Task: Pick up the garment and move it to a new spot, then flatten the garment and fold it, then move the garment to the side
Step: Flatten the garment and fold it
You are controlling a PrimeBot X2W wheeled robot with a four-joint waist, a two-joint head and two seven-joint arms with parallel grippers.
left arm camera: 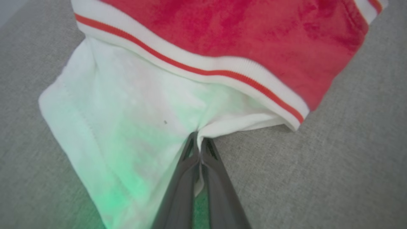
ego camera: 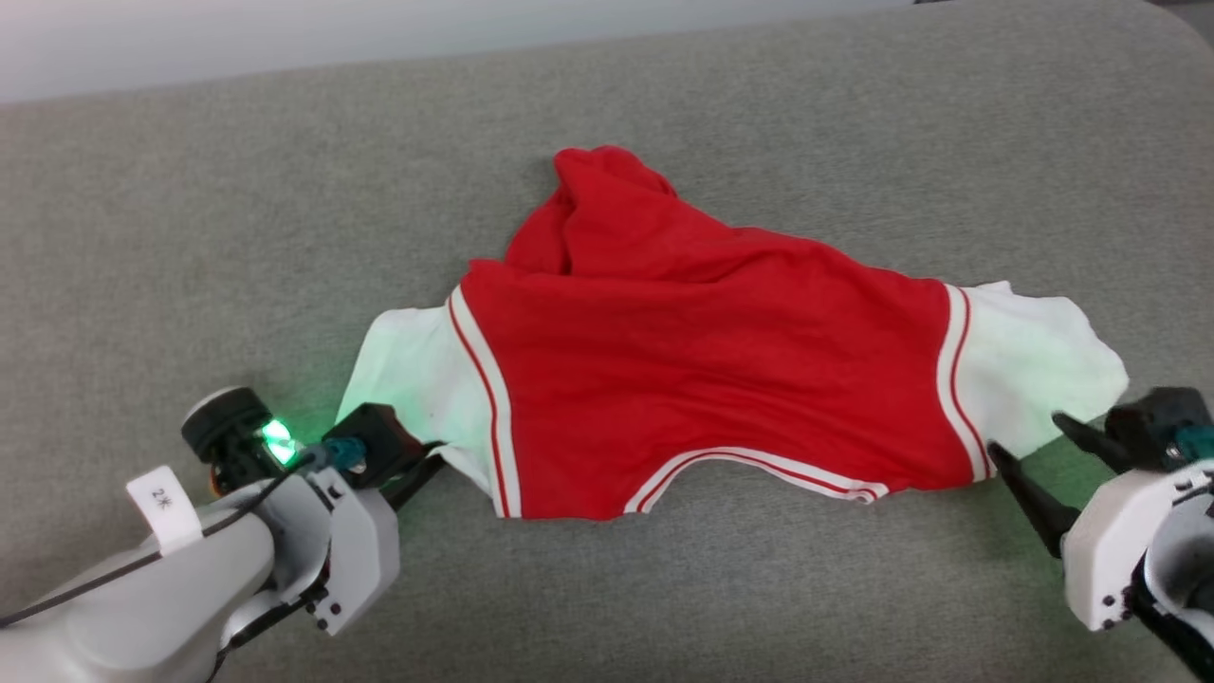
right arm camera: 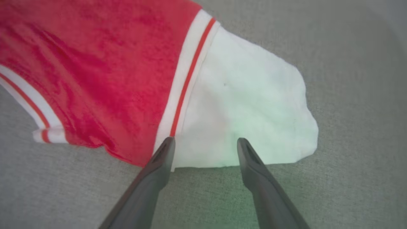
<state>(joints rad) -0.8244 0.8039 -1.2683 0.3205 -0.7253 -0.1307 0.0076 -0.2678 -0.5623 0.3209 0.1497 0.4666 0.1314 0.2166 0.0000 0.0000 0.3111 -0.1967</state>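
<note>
White forearm [ego camera: 114, 631], black cable [ego camera: 123, 567], dark tapered jaws.

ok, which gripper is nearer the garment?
Left. The left gripper is shut on the garment at one white end; the right gripper stands open by the opposite white end.

Coarse grey woven cloth covers the table [ego camera: 190, 237], which spreads across nearly the whole head view and rounds off at its far right corner [ego camera: 1176, 28]. Beyond the far edge runs a pale strip [ego camera: 285, 38], wall or floor, which one is unclear. The light is soft and even. A green glow [right arm camera: 222, 178] tints patches of the cloth.
</note>
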